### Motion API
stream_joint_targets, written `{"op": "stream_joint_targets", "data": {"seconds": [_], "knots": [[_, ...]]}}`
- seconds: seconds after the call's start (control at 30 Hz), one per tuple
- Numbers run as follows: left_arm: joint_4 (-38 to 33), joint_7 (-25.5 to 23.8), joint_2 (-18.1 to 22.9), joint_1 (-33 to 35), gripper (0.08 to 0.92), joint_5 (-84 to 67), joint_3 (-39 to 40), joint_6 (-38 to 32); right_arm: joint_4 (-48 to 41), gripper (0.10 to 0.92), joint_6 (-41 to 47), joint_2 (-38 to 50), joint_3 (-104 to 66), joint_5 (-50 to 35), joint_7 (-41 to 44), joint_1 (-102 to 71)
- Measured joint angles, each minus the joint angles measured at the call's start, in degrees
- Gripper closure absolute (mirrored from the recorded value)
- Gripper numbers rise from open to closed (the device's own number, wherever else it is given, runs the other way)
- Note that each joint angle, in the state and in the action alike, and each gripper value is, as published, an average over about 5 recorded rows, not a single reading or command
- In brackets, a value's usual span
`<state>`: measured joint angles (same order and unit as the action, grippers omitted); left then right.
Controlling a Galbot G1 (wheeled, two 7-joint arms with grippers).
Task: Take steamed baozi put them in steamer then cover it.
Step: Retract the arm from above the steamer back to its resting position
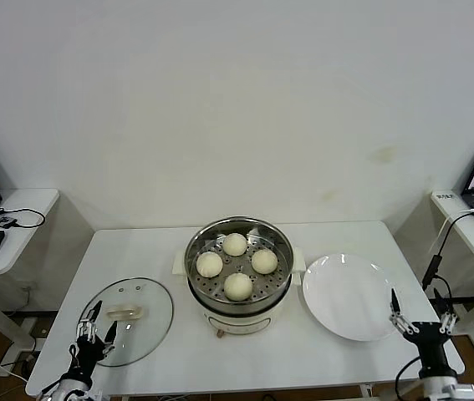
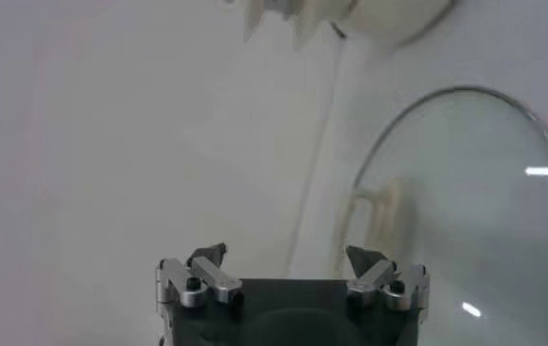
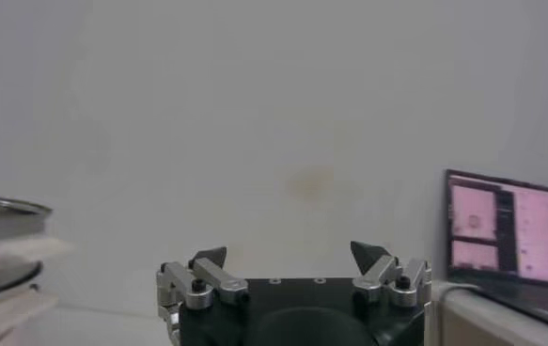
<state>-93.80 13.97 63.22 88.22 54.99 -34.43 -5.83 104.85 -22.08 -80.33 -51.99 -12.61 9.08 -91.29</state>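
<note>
Left gripper point(image 1: 96, 328): spread wide, empty, poised over the lid point(image 1: 126, 320).
Right gripper point(image 1: 421, 316): spread wide, empty, beside the plate point(image 1: 349, 295).
Steamer point(image 1: 239, 267): four buns point(image 1: 237, 264) held inside, uncovered.

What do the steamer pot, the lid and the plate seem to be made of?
Steamer pot: probably stainless steel; shiny silver wall, perforated tray.
Lid: apparently clear glass, since the table shows through it, with a thin metal-looking rim and a cream handle, maybe plastic.
Plate: glossy plain white, likely ceramic or melamine; which one cannot be told.

Four baozi point(image 1: 236, 265) inside steamer point(image 1: 238, 313); cover point(image 1: 128, 320) beside.
</note>
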Motion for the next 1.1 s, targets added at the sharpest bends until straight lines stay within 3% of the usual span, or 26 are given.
{"op": "stream_joint_targets", "data": {"seconds": [0.83,1.1], "knots": [[8.4,-3.3,-1.7,-11.9,0.186,6.1,5.1,2.3,-2.7,0.203,-2.1,-3.6,-2.8,1.8,0.7,-2.5],[9.3,-3.7,-1.5,-12.6,0.390,6.4,5.5,2.3,-3.5,0.202,-2.1,-3.7,-2.2,2.2,0.8,-2.1]]}}
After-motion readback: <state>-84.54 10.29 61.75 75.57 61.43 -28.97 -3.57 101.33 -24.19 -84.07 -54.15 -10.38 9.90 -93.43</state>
